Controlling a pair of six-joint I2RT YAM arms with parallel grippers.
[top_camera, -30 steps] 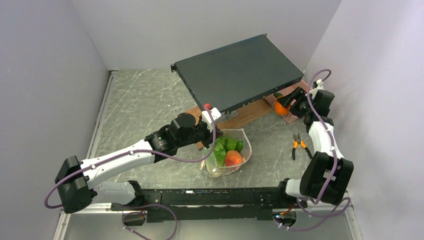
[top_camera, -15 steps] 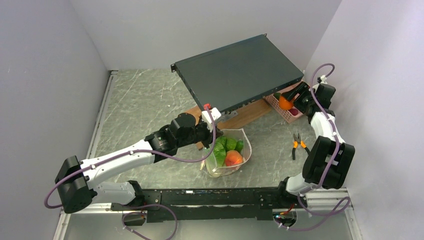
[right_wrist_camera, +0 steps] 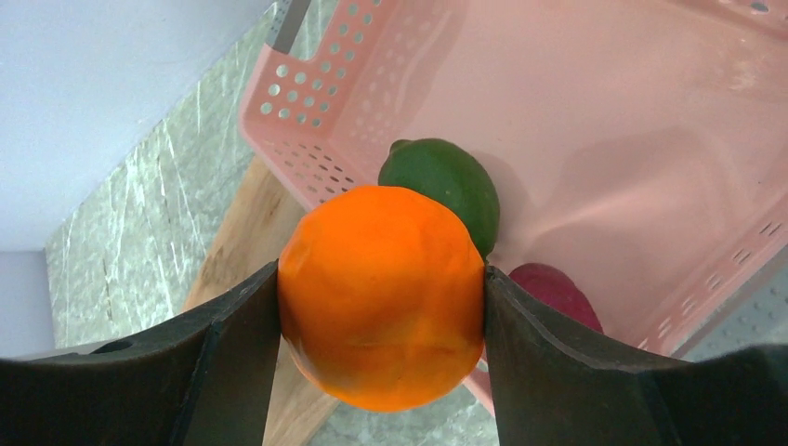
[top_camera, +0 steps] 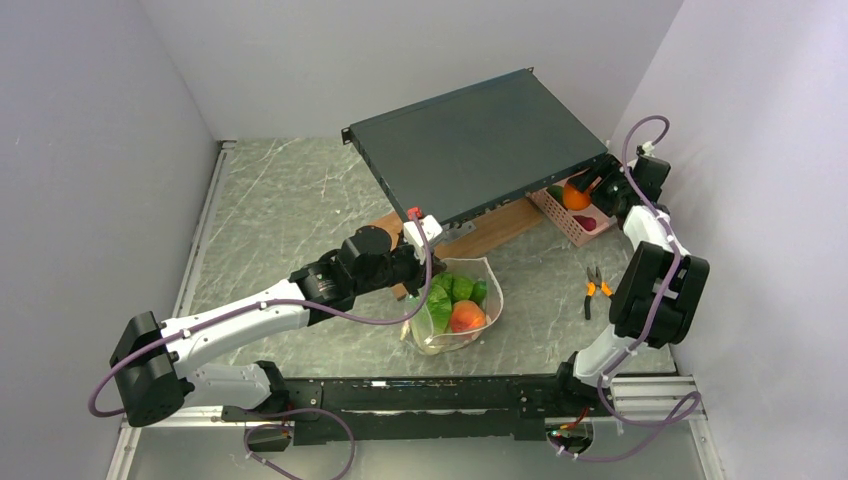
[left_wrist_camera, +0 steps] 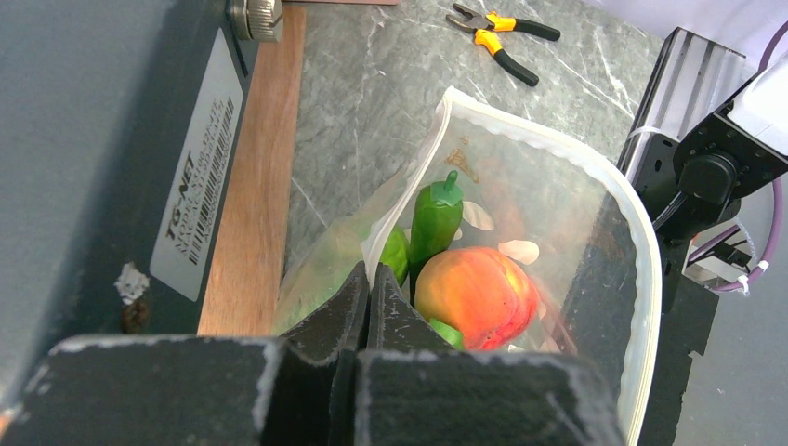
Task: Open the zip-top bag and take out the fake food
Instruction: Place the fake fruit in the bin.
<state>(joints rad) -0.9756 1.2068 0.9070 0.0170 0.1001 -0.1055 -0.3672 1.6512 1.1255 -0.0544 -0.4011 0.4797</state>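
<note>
The zip-top bag [left_wrist_camera: 576,195] stands near the middle of the surface, its mouth open upward and its long axis about upright. It seems thin, light and floppy, best held by the rim, where the left pincer [left_wrist_camera: 369,279] is clenched. The fake food [left_wrist_camera: 479,293] inside seems light, stiff and smooth, apt to slip. The right pincer [right_wrist_camera: 381,307] grasps an orange fruit [right_wrist_camera: 376,251] over the pink basket [right_wrist_camera: 279,102] at the far right corner.

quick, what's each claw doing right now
left claw: closed, pinching the zip-top bag rim
right claw: holding the orange fruit over the pink basket
</note>
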